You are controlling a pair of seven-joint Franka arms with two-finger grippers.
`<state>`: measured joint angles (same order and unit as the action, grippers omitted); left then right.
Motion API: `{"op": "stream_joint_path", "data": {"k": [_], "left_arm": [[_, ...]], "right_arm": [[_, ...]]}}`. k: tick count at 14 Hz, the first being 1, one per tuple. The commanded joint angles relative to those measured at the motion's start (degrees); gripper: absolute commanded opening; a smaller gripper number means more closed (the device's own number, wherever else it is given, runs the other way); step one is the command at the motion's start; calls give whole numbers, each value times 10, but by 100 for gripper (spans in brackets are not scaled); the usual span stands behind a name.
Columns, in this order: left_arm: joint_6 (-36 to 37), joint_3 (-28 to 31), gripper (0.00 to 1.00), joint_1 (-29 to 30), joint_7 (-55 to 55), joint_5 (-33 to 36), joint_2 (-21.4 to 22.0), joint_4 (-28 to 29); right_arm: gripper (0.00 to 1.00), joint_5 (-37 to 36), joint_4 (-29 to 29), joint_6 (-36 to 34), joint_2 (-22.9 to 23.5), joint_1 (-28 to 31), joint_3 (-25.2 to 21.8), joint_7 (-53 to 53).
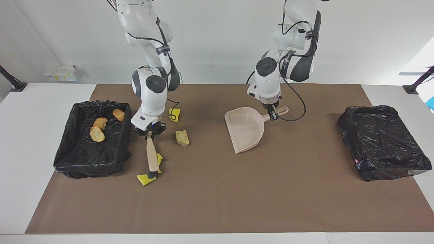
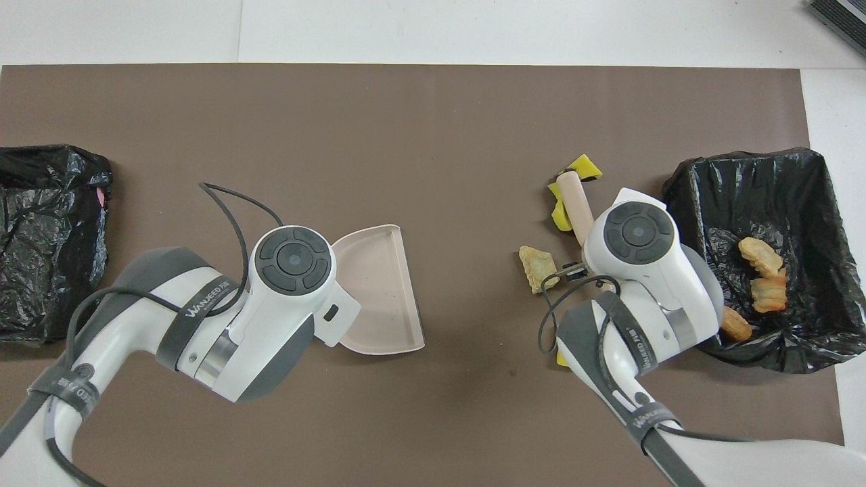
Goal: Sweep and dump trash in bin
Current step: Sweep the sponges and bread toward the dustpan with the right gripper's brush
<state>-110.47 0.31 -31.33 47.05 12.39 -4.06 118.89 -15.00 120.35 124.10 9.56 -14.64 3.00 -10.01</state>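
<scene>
The right gripper is pinched on the top of the brush handle, beside the corner of the open bin that's nearest the table's middle; the brush slants down and away from the robots, bristles on the mat and touching a yellow scrap; a 2nd yellow scrap sits against the handle just above it. The left gripper is clamped on the dustpan handle, well apart from the open bin, toward the left arm's end; the pan's mouth faces sideways, toward the brush and the open bin; whether it's flat on the mat or lifted a bit, can't tell.

Trash count, rel. to the open bin: 3 tan-orange lumps already inside, so that part reads as done; still on the mat are the 2 yellow scraps at the brush, a tan lump near the bin on the side toward the dustpan, and a yellow chunk nearer the robots than that lump. So approx. 3 of 7 binned, 4 left, as far as I can judge.

What's left, imo: the 4 loose bits need gathering; the dustpan is empty and well apart from them, so either the pan comes over or the scraps get swept toward it; then a lift & tip over the open bin. A 2nd bin, bag closed over its top, sits at the left arm's end, well apart from everything else and unused.
</scene>
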Motion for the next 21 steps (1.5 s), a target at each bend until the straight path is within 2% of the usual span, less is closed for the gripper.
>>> {"op": "stream_joint_path", "data": {"k": [1,2,4,5,8,10,13,17,21], "left_arm": [[4,5,0,-10,3,9,20,23],[4,5,0,-10,3,9,20,23],[3,5,0,-10,3,9,20,24],[3,5,0,-10,3,9,20,24],[2,5,0,-10,3,9,20,27],[0,5,0,-10,2,8,22,28],[-2,5,0,-9,2,8,22,28],[-5,5,0,-9,-12,9,24,32],[-6,5,0,-9,-12,8,24,33]], "right_arm": [[0,75,-30,-39,-2,-42,7,14],[0,100,-52,-57,-3,-45,8,12],[0,103,-107,-113,-1,-37,7,18],[0,97,-117,-120,-2,-32,5,18],[0,93,-97,-106,-2,14,2,24],[0,95,-67,-64,-3,40,2,46],[0,96,-21,2,4,45,2,47],[0,101,-29,34,43,12,6,53],[0,104,-49,19,47,-51,11,68]]}}
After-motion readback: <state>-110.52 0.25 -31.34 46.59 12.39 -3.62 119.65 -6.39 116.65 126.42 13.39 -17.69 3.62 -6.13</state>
